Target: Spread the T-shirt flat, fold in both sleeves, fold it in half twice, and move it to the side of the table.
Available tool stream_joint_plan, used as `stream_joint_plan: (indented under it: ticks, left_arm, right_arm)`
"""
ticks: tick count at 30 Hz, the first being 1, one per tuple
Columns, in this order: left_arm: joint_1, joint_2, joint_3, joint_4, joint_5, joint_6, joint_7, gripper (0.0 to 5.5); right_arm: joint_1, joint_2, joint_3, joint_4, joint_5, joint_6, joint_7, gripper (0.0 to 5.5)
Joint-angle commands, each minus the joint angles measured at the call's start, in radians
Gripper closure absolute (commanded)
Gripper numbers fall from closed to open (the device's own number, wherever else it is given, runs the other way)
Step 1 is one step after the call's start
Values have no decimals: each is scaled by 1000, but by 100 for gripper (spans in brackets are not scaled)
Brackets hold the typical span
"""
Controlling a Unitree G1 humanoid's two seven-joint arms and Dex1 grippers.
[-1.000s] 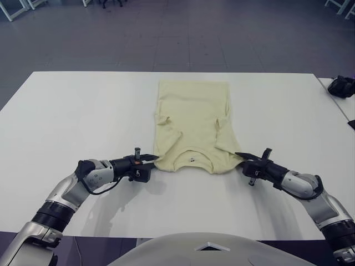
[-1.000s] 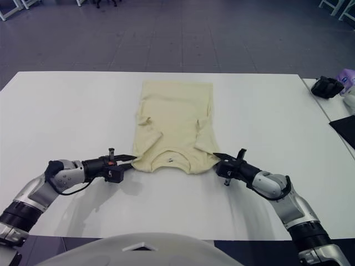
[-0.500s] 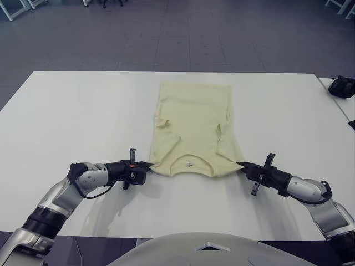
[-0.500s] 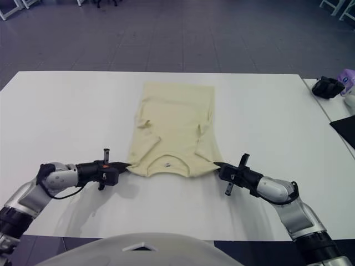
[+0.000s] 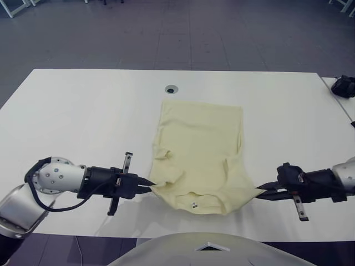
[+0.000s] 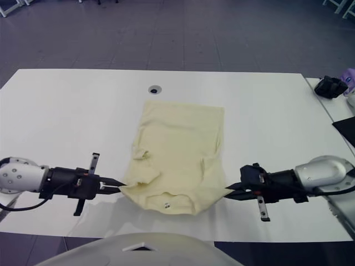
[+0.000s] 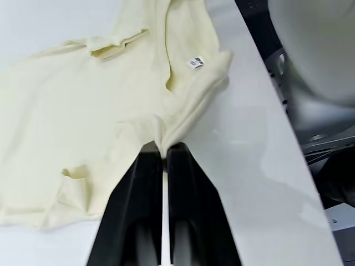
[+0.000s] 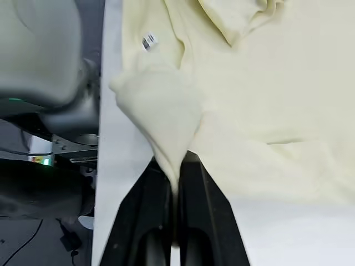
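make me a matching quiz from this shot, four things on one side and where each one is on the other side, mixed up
Things:
1. left gripper
2. right gripper
3. round hole
4. white label

Places:
A. in the table, beyond the far edge of the T-shirt
B. shut on the T-shirt's near corner on the robot's right
C. at the T-shirt's neckline, by the table's near edge
D. shut on the T-shirt's near corner on the robot's left

Pairs: 1-D, 2-B, 3-A, 4-C
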Motion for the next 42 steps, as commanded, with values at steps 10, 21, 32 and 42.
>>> stream_joint_plan:
  ticks: [10, 21, 32, 42]
  left_arm:
    - [42, 93, 341, -254, -626, 389, -45, 548]
    - [-285, 14, 110, 105, -405, 377, -109, 548]
    - [-604, -288, -205, 620, -108, 332, -213, 548]
    - [-651, -399, -233, 872, 60, 218, -240, 548]
  right_arm:
    - [-14, -91, -118, 53, 135, 166, 264, 550]
    - [-548, 91, 234, 306, -15, 174, 197, 550]
    - [-929, 438, 490, 854, -372, -51, 130, 550]
    - [-1000, 543, 468, 1103, -476, -173, 93, 550]
